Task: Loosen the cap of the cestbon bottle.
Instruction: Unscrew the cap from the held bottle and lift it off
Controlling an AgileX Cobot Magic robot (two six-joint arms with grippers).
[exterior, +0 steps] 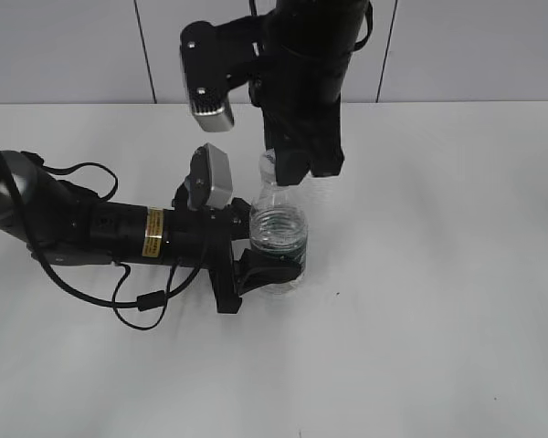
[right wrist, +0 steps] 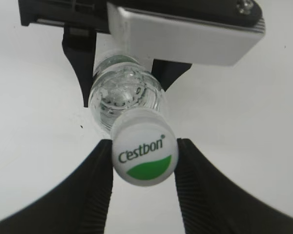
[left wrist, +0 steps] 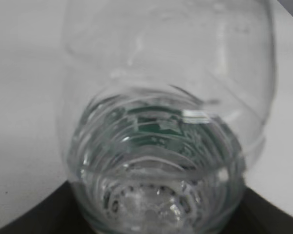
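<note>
while my left gripper [exterior: 256, 260] clamps the upright cestbon bottle [exterior: 279, 239] low, my right gripper [right wrist: 144, 163] pinches the cap [right wrist: 143, 153] from directly above.

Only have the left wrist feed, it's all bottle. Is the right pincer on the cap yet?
Observer: Yes. In the right wrist view both fingers of the right pincer touch the sides of the cap.
Operator: Cap still on the neck?
Observer: Yes, it sits on the cestbon bottle, top facing the wrist camera.
Operator: Bottle upright?
Observer: Upright on the table; the left pincer clamps its lower body from the side.
</note>
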